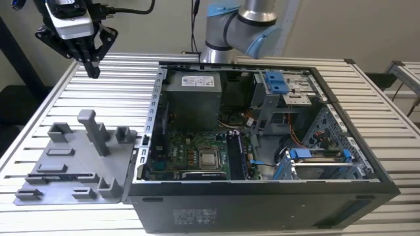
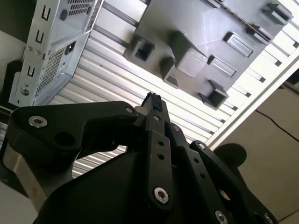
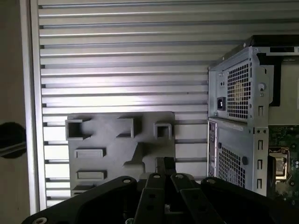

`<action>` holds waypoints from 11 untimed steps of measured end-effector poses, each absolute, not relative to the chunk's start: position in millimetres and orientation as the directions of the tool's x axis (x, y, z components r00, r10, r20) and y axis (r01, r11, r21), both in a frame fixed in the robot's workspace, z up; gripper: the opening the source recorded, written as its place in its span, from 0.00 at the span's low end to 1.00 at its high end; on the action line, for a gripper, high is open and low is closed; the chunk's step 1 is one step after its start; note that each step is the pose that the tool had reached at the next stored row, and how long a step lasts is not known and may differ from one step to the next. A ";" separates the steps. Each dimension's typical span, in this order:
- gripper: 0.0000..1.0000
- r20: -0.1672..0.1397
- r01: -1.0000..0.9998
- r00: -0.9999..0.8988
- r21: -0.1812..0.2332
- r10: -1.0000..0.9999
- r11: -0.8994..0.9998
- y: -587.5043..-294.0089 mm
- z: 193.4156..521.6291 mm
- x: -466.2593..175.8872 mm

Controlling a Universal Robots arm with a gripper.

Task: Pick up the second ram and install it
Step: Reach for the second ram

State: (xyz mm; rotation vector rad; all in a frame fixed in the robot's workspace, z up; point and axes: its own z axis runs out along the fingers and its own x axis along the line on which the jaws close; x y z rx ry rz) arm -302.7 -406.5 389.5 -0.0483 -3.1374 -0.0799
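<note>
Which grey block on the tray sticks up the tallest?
The T-topped post near the middle of the grey tray; it stands well above every other block.

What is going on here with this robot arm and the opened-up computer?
The robot arm has its end effector hanging in the air above the slatted table. It is near the grey holder tray, on the exterior view's left of the open computer case. Its fingers are shut with nothing between them, and it touches neither the tray nor the case.
</note>
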 end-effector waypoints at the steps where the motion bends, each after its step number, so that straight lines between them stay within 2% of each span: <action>1: 0.11 0.004 0.027 -1.000 0.051 0.027 0.998 -406.5 389.4 -304.9; 11: 0.11 0.004 -0.027 -1.000 0.051 -0.027 0.998 -406.5 388.6 -322.1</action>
